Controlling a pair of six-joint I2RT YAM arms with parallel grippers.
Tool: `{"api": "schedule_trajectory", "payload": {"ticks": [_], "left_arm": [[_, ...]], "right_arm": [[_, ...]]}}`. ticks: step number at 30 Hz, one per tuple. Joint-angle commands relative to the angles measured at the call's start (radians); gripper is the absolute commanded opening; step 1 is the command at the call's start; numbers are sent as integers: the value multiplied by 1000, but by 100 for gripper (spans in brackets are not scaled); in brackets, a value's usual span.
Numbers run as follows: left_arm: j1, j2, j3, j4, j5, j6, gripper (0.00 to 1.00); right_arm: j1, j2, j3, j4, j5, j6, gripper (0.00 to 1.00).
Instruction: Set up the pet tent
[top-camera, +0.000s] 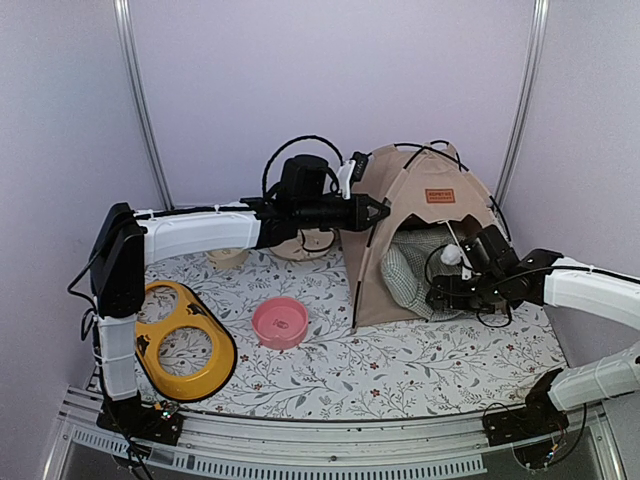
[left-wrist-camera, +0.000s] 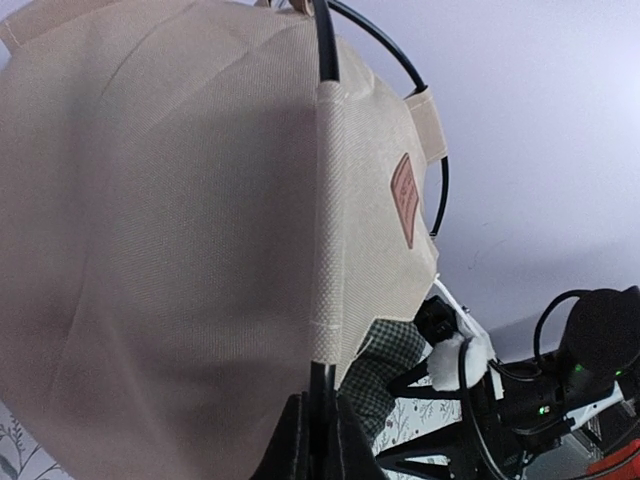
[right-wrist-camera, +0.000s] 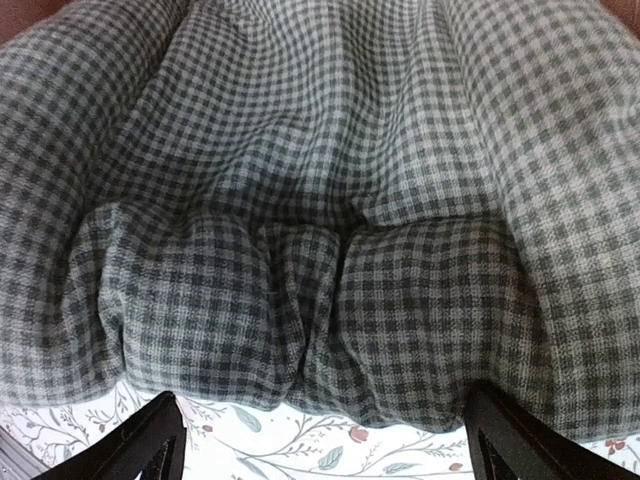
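Observation:
The beige pet tent (top-camera: 415, 215) stands at the back right of the floral mat, its orange-brown label (top-camera: 439, 196) facing the front. My left gripper (top-camera: 380, 212) reaches in from the left and is shut on a thin black pole (left-wrist-camera: 322, 385) at the tent's left corner seam. A green-checked cushion (top-camera: 408, 275) bulges out of the tent's opening. My right gripper (top-camera: 441, 293) sits low in front of the cushion (right-wrist-camera: 320, 230), open, fingertips (right-wrist-camera: 150, 440) wide apart with nothing between them. A white pompom (left-wrist-camera: 448, 362) hangs by the right arm.
A pink bowl (top-camera: 279, 322) sits mid-mat. At the front left a yellow double-ring stand (top-camera: 180, 340) leans by the left arm's base. Small beige items (top-camera: 228, 257) lie behind the left arm. Black pole loops (top-camera: 300, 145) arch above the tent near the back wall.

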Motion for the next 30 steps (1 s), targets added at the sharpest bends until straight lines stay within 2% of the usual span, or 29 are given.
{"api": "schedule_trajectory", "payload": {"ticks": [1, 7, 8, 10, 12, 13, 15, 16, 19, 23, 28, 30], "left_arm": [[29, 3, -7, -99, -2, -9, 0], [26, 43, 49, -138, 69, 8, 0], [25, 50, 61, -149, 84, 12, 0], [25, 64, 88, -180, 115, 29, 0], [24, 73, 104, -208, 142, 44, 0], [25, 75, 108, -218, 154, 52, 0], [25, 79, 117, -236, 188, 68, 0], [25, 83, 125, -245, 207, 76, 0], [25, 86, 143, -271, 268, 100, 0], [27, 76, 162, -285, 370, 124, 0], [43, 42, 160, -290, 364, 116, 0], [57, 33, 153, -281, 345, 78, 0]], "right_arm": [[6, 93, -27, 109, -68, 71, 99], [-3, 362, 99, 226, -66, 45, 98], [-10, 398, 127, 233, -59, 38, 93], [-32, 439, 174, 237, -58, 30, 71], [-42, 433, 209, 251, -40, 26, 45], [-48, 423, 231, 257, -30, 20, 28], [-63, 407, 277, 254, -8, 9, 9], [-70, 397, 300, 250, 10, 3, 5], [-99, 363, 345, 265, 60, -21, 0], [-141, 361, 353, 345, 88, -64, 0], [-155, 426, 316, 400, 76, -118, 0], [-155, 450, 272, 422, 62, -114, 6]]}}
